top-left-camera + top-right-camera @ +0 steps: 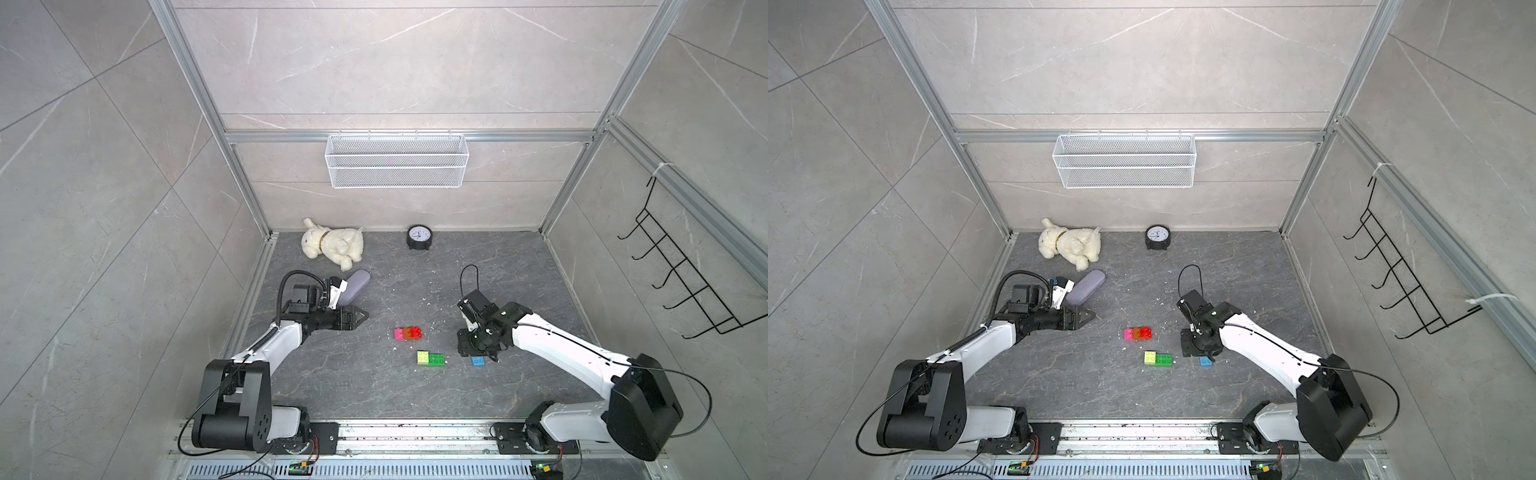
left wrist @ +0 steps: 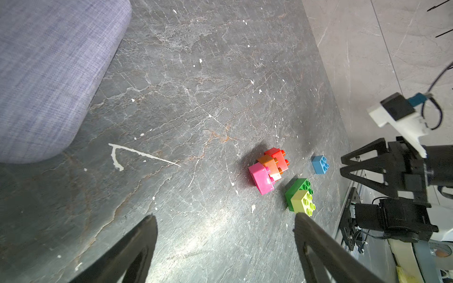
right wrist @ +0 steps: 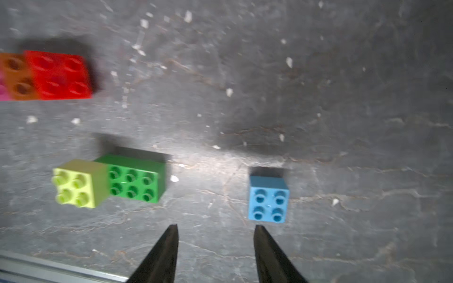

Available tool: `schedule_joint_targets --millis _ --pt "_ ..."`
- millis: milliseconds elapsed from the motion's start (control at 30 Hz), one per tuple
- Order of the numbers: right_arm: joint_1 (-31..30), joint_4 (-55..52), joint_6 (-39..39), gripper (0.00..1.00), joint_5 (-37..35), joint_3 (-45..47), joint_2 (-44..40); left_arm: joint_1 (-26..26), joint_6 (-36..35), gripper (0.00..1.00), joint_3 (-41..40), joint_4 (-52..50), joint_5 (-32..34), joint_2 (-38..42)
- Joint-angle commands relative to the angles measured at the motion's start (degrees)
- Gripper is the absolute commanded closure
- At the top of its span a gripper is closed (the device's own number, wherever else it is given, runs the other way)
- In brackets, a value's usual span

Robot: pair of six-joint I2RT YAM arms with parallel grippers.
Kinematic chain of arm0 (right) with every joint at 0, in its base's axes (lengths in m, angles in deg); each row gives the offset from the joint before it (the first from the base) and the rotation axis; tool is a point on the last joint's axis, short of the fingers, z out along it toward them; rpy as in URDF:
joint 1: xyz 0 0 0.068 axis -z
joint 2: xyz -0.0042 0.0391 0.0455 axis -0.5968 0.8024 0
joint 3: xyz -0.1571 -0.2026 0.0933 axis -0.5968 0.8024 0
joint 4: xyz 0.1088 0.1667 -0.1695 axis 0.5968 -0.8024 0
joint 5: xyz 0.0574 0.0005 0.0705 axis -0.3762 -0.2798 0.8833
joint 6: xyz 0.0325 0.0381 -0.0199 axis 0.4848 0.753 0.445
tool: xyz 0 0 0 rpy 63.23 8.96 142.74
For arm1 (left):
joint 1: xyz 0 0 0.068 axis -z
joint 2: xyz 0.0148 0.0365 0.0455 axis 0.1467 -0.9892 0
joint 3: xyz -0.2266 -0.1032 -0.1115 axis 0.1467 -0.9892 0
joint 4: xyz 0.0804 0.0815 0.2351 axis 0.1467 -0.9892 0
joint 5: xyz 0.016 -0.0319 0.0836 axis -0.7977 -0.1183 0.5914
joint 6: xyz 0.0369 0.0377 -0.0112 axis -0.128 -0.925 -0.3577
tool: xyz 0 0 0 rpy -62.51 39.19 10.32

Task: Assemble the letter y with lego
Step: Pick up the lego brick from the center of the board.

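The lego lies on the dark floor in three separate groups, and no letter y shows. Pink, orange and red bricks (image 1: 408,333) (image 1: 1138,333) (image 2: 268,169) are joined in a short row. A yellow-green brick (image 1: 423,357) (image 3: 78,183) sits on one end of the longer green brick (image 1: 437,359) (image 3: 137,181). The blue brick (image 1: 478,361) (image 1: 1205,361) (image 3: 269,198) lies alone. My right gripper (image 1: 478,351) (image 3: 216,226) hangs open and empty just over it, one fingertip at its edge. My left gripper (image 1: 365,313) (image 2: 224,216) is open and empty, well left of the bricks.
A lilac oblong case (image 1: 353,286) (image 2: 49,73) lies beside my left wrist. A white plush dog (image 1: 332,243) and a black clock (image 1: 419,237) stand by the back wall. A wire basket (image 1: 397,160) hangs above them, and a black hook rack (image 1: 681,286) is on the right wall.
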Motion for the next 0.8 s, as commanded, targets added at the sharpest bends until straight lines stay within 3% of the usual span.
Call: schedule_joint_targets --millis 0,467,767 --pt "2.5 -7.2 -4.6 0.46 -1.4 -1.2 2.9 0.1 0.4 0.10 0.0 1.1 -1.9 2.0" --pt "7.0 -2.5 -9.3 0.46 2.1 -1.1 10.6 0.0 -0.3 0.10 0.0 0.8 -1.5 1.7" --pt "7.5 -1.4 -9.7 0.55 3.2 -1.0 12.9 0.0 -0.7 0.10 0.1 0.5 -1.3 1.5"
